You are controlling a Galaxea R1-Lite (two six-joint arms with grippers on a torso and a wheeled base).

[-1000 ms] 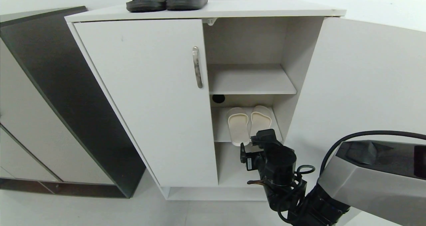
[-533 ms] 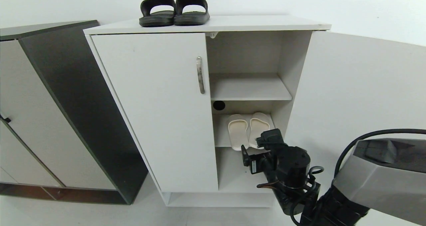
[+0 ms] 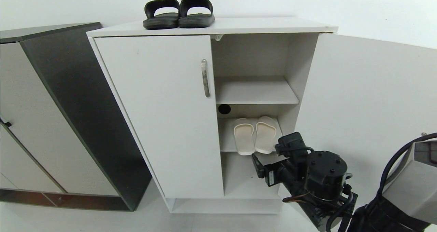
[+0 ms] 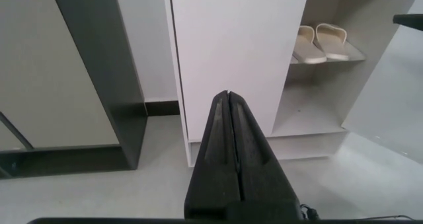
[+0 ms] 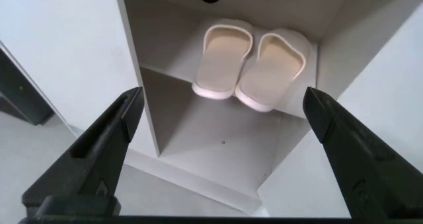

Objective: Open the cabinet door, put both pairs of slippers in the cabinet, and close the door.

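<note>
The white cabinet (image 3: 211, 26) has its left door (image 3: 160, 116) closed and its right door (image 3: 362, 102) swung wide open. A black pair of slippers (image 3: 179, 12) rests on the cabinet top, toward its left. A cream pair of slippers (image 3: 254, 134) lies on the middle shelf, side by side, also seen as the cream pair (image 5: 251, 62). My right gripper (image 3: 273, 153) hangs open just in front of that shelf, slightly below and right of the cream pair, holding nothing. My left gripper (image 4: 228, 97) is shut on nothing, low before the closed left door (image 4: 238, 45).
A dark grey cabinet (image 3: 68, 98) stands a little way off the white one's left side. An upper shelf (image 3: 256, 90) sits above the cream pair, a bottom compartment (image 3: 244, 177) below. The open right door stands on my right arm's right.
The head camera has shifted, so the whole cabinet sits lower in the picture. My right gripper has drawn back from the cream slippers, down and to the right.
</note>
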